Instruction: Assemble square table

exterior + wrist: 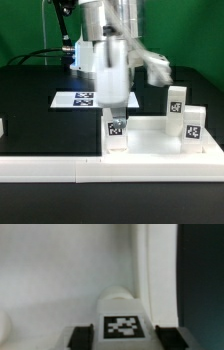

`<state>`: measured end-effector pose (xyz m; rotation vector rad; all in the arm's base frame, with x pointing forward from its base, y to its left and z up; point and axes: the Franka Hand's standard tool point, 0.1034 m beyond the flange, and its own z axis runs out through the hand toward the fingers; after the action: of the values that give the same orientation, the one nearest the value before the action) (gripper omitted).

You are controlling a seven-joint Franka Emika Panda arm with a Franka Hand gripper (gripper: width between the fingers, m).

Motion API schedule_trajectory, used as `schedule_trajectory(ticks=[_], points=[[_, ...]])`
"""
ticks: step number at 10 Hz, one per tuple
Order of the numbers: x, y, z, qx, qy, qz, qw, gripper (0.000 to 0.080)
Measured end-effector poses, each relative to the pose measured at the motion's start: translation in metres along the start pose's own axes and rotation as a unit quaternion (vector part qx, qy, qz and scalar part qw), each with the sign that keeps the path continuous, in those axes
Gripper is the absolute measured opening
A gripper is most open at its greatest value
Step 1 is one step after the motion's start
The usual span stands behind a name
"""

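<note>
The square table slab (150, 143) lies white and flat at the front right, and fills most of the wrist view (60, 274). A white tagged leg (117, 130) stands upright on the slab's corner at the exterior view's left. My gripper (117, 113) comes straight down on it and is shut on it. In the wrist view the leg (122, 319) sits between my two dark fingertips (82, 337), which press its sides; the gripper (124, 339) is centred on it. Two more tagged legs (176, 101) (192, 123) stand upright at the slab's right side.
The marker board (78, 99) lies flat on the black table behind the gripper. A long white rail (60, 168) runs along the front edge. A small white part (2, 127) shows at the left edge. Black table (200, 274) borders the slab.
</note>
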<state>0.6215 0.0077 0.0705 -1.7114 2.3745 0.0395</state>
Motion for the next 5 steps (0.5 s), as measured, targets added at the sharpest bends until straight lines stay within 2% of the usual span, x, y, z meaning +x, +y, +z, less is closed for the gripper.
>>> schedule_trajectory(ticks=[3,4,5], points=[[-0.001,0.001,0.000,0.000,-0.005,0.024,1.000,0.0291],[-0.004,0.001,0.001,0.002,-0.002,-0.027,1.000,0.0364],[-0.015,0.003,0.002,0.010,0.000,-0.153,0.988,0.0499]])
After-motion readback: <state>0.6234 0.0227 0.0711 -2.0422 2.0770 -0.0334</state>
